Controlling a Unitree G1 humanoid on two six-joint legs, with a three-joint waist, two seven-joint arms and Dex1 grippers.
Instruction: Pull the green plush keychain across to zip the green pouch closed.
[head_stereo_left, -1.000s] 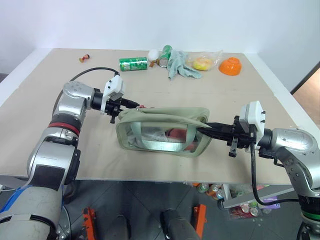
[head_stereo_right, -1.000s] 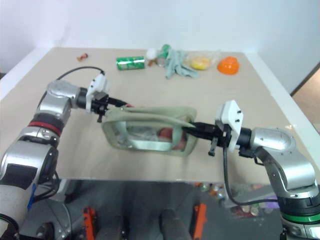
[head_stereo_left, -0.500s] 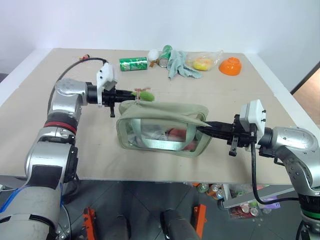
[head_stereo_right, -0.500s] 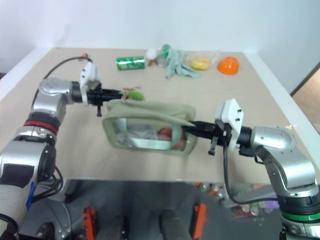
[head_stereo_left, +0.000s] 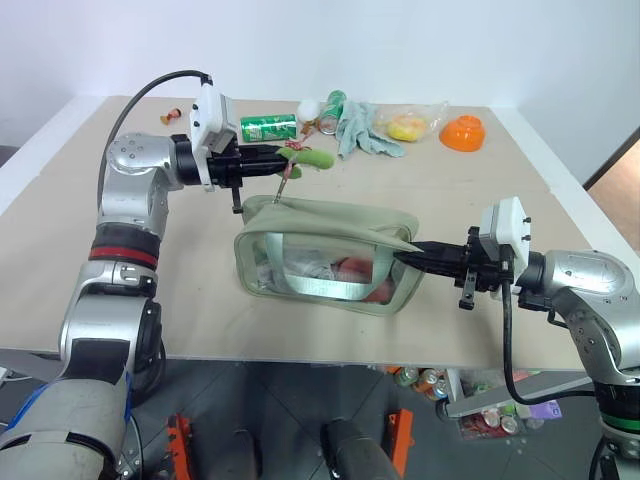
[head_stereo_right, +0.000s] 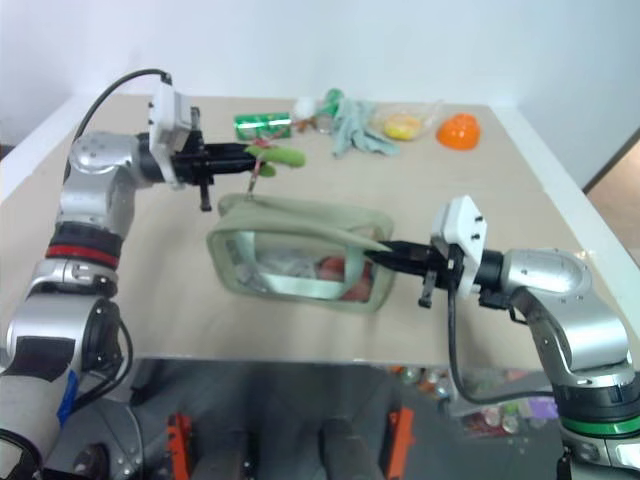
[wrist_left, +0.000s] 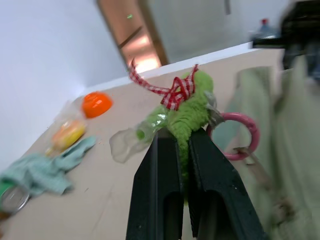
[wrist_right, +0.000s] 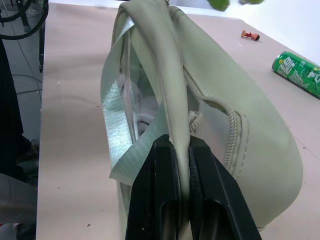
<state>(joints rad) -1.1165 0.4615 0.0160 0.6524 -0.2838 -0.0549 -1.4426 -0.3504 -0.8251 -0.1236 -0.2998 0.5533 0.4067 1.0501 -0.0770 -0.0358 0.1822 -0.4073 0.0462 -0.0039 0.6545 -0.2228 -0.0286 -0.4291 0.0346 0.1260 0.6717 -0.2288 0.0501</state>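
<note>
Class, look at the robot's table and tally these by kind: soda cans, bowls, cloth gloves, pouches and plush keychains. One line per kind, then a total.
soda cans: 2
orange bowl: 1
cloth glove: 1
green pouch: 1
green plush keychain: 1
Total: 6

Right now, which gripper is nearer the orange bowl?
Left. The left gripper, holding the green plush keychain, sits nearer the orange bowl at the far right; the right gripper grips the green pouch nearer the robot.
</note>
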